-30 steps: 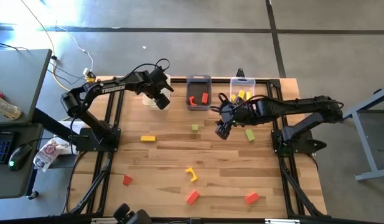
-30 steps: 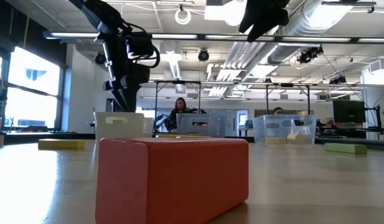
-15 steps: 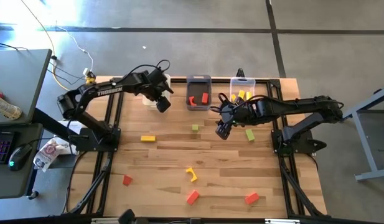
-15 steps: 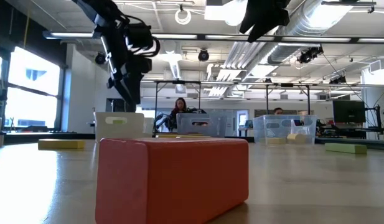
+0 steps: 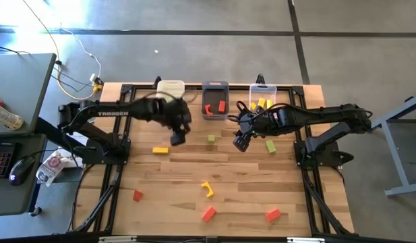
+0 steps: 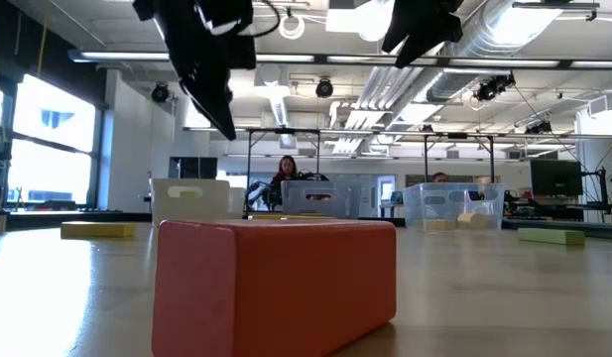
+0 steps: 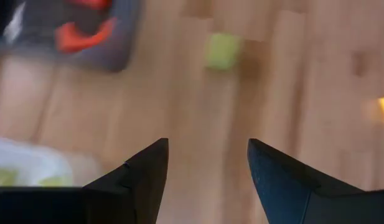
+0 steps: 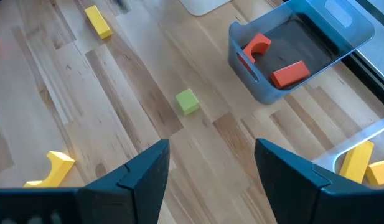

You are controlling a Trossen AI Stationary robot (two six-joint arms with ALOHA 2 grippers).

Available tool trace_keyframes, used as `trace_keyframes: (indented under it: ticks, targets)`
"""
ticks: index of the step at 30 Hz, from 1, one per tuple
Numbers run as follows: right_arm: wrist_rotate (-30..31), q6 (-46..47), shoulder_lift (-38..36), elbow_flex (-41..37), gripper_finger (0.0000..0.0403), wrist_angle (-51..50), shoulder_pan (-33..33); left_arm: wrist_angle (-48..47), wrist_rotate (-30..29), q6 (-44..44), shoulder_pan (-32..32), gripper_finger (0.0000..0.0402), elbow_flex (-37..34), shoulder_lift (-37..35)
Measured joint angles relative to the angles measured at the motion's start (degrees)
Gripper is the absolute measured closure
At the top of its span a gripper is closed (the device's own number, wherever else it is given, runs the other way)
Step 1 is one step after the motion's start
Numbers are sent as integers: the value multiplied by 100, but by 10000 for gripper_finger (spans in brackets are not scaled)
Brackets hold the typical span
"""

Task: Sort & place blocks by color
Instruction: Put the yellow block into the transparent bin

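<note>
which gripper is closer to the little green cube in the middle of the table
Left. The right gripper sits just right of the green cube; the left gripper is lower and closer on its left.

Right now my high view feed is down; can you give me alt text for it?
Both open grippers hover empty over the wooden table: the left gripper near a yellow bar, the right gripper near a green cube. Loose blocks remain in front.

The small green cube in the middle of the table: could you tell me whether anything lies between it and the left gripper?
Nothing visible does. The left gripper, open and empty, hangs above bare wood beside the green cube, and the left wrist view shows only tabletop between its fingers and the cube. The right gripper hovers on the cube's other side.
</note>
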Motion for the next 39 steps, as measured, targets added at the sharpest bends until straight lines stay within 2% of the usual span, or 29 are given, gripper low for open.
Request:
trace_keyframes:
  ticks: [6, 11, 19, 23, 31, 39]
  targets:
    - [1, 0, 0, -1, 178, -2, 0, 492, -55, 59, -979, 196, 0, 0]
    - [2, 1, 0, 0, 178, -2, 0, 645, -541, 138, -1502, 195, 0, 42]
    - [2, 106, 0, 0, 178, 0, -2, 1306, -670, -1282, -2108, 195, 2, 145]
    - [2, 98, 0, 0, 178, 0, -2, 1515, -1123, -1869, -2470, 195, -6, 240]
    - [4, 104, 2, 0, 178, -17, -1, 1844, -1790, -2164, -3128, 195, 5, 467]
    - [2, 105, 2, -2, 178, -17, -2, 2199, -1843, -2173, -3500, 195, 0, 947]
